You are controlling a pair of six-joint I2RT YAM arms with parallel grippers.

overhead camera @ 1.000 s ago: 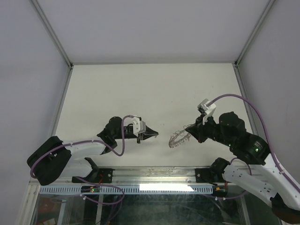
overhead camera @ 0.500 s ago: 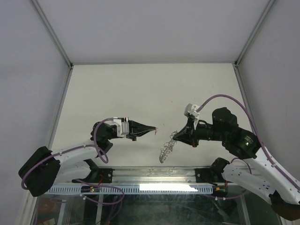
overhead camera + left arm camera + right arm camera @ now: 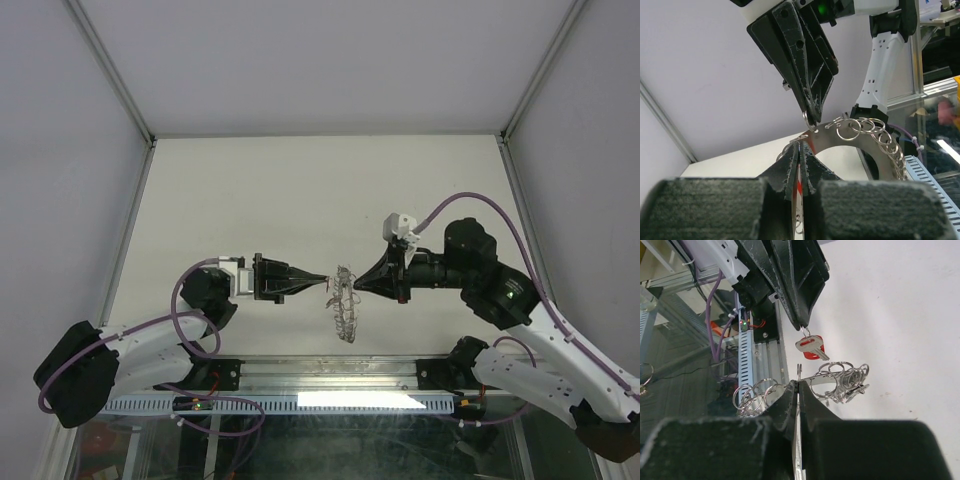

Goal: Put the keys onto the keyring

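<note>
My left gripper point(image 3: 322, 283) is clamped tight on the little loop at the head of the key point(image 3: 810, 346). The key and its red tag point(image 3: 817, 354) dangle just past my left fingertips, at 6 o'clock from them in the right wrist view. My right gripper point(image 3: 354, 288) is pinched down just as tight on the thin wire of the keyring point(image 3: 345, 312).

From above, my left fingertips point to 3 o'clock and my right ones to 9 o'clock, tip almost against tip over the near part of the table point(image 3: 300, 190). I cannot tell whether they touch. The keyring trails from my right fingertips toward 6 o'clock, seen nearly edge-on.

In the right wrist view the keyring's small silver loops fan out at 3 and 9 o'clock of my closed right fingers. The key sits at 12 o'clock, just beside the nearest loops. The tag is too small for me to read any writing on it.
</note>
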